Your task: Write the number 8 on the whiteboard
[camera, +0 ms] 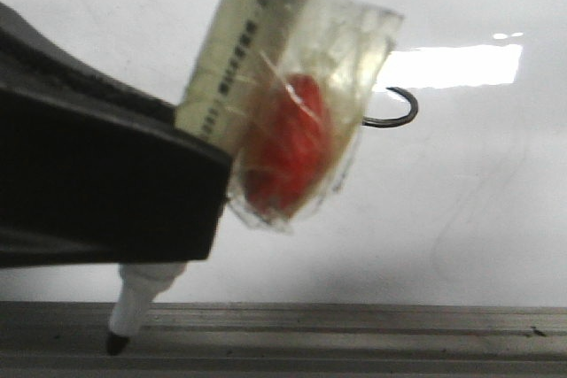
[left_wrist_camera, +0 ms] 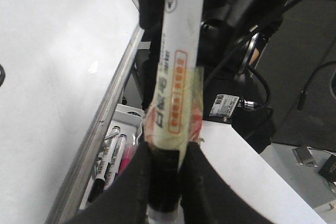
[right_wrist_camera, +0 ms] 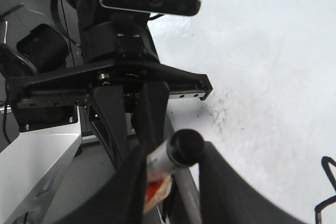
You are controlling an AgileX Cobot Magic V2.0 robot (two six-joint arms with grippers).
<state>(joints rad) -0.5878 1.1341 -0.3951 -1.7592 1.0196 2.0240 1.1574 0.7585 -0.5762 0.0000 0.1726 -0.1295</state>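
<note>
The marker (left_wrist_camera: 176, 77) carries printed characters and an orange-framed label, all too blurred to read

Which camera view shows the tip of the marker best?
The front view: the marker's black tip shows clearly, over the grey ledge. The left wrist view shows only its labelled barrel; the right wrist view only a black round end.

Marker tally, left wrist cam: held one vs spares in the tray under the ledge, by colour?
White-barrelled marker with red tape, in left gripper: 1
Black-capped spare markers in the white tray: 2 visible
Pink spare marker: 1
Total: 4
</note>
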